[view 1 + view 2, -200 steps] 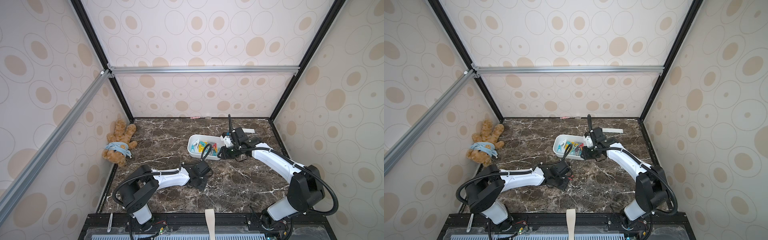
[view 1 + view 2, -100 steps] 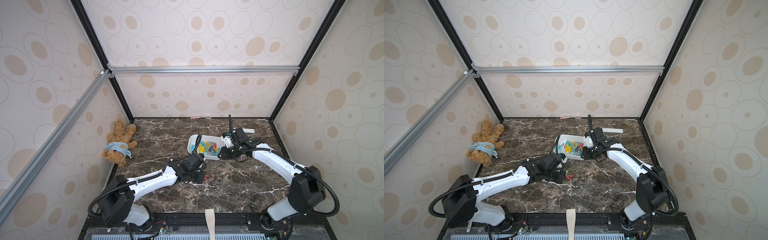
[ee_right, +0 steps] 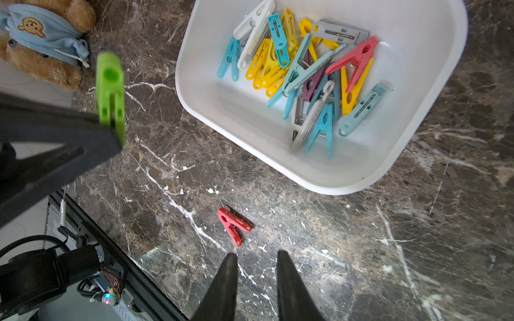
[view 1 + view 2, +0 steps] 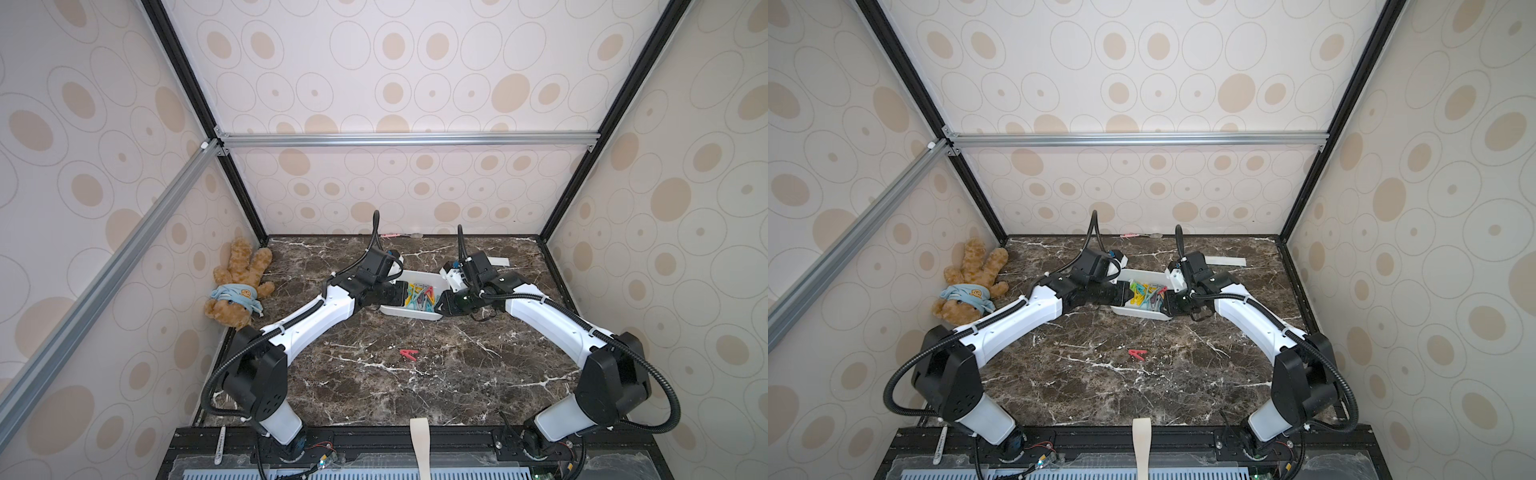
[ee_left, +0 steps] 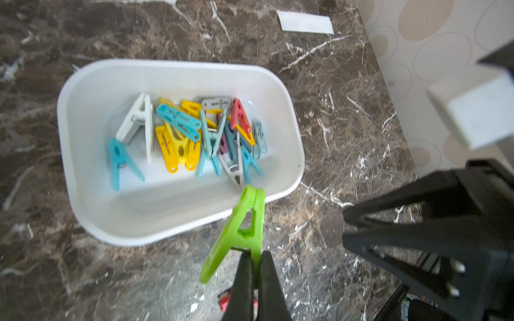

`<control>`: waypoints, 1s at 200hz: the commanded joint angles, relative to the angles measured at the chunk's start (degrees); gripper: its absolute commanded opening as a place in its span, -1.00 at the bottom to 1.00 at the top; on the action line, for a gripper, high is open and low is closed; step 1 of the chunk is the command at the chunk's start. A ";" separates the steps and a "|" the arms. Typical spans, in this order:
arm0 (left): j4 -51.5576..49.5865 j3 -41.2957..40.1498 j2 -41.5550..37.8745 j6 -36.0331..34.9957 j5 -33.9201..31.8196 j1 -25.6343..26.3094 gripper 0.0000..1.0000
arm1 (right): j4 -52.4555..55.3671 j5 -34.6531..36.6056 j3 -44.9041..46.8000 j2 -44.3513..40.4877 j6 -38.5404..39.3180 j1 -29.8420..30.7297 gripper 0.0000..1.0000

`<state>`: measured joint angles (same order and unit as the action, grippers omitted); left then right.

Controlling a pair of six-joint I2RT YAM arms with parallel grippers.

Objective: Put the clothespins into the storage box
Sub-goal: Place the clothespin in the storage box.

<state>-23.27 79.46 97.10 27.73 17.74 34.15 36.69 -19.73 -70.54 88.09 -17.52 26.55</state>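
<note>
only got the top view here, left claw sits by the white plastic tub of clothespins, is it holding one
observer: Yes. The left wrist view shows the left claw shut on a bright green plastic clothespin, pinching one leg.
operator: and the right claw, got anything
observer: No. The right wrist view shows the right claw with jaws apart, nothing between them.
operator: is the green one over the tub
observer: Hard to say. In the right wrist view it shows against the dark marble tabletop beside the white plastic tub, not against the tub's inside.
</note>
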 commanded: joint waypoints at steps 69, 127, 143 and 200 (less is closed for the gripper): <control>-5.48 27.50 26.09 -4.96 2.35 -1.48 -1.00 | 0.01 1.86 6.08 -4.52 -1.94 -0.15 -0.46; -1.66 23.39 25.86 -4.94 3.72 -1.37 -1.00 | -1.04 2.17 6.81 -4.70 -2.15 -0.18 -0.46; 0.28 20.26 24.47 -5.29 5.73 -1.15 -1.00 | -1.52 1.93 6.77 -4.36 -2.32 -0.15 -0.46; 0.23 20.22 25.98 -5.27 5.84 -0.93 -0.92 | -1.90 1.15 5.66 -3.30 -2.61 -0.18 -0.43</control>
<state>-24.25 98.54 123.52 23.92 23.05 33.17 34.68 -18.24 -64.27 84.31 -19.79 26.55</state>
